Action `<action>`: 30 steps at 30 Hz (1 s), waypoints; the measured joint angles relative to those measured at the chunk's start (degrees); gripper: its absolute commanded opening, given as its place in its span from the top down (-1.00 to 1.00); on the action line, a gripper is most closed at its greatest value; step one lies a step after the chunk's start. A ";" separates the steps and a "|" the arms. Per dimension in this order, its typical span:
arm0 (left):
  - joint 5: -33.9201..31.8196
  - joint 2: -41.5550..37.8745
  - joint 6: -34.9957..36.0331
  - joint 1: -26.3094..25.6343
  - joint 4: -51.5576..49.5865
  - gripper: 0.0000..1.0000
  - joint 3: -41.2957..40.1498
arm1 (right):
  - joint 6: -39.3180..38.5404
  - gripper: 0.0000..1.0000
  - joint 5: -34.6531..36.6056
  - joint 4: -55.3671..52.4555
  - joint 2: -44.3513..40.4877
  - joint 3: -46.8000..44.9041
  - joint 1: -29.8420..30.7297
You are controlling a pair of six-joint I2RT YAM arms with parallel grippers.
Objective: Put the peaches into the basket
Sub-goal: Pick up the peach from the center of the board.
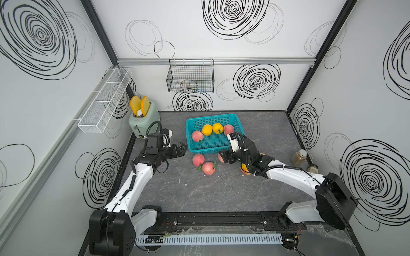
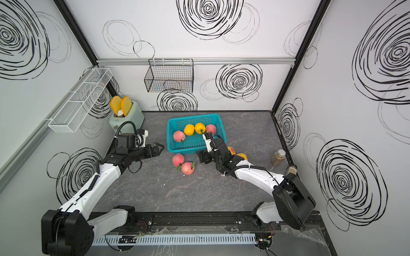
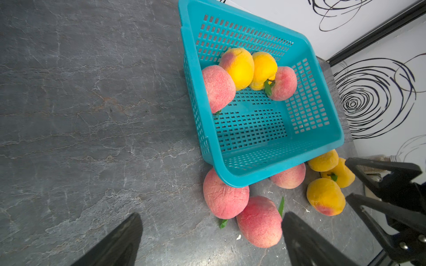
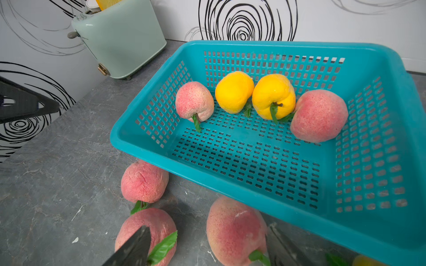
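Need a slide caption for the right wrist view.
Right gripper open around a pink peach on the table, beside the teal basket holding four peaches.

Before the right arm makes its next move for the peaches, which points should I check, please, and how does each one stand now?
1. Right hand open: ok, jaws apart.
2. Pink peach between its fingers: ok, lying on the table.
3. Neighbouring pink peach clear of the fingers: cannot tell; one finger overlaps it in the right wrist view.
4. Room in the teal basket: ok; four peaches at the far wall, near half bare.
5. Left hand out of the way: ok, open, empty, beside the basket.
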 measured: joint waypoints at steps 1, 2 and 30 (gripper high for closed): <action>0.00 0.00 0.00 0.00 -0.02 -0.96 0.00 | 0.31 -0.64 -0.09 0.02 -0.09 -0.68 0.00; 0.00 0.00 0.00 0.00 0.00 -0.95 0.00 | 0.70 -0.64 -0.15 0.00 -0.13 -1.46 0.00; 0.02 0.00 0.00 0.00 0.00 -0.96 0.00 | 3.23 -0.64 -1.75 4.57 6.99 -4.42 -4.00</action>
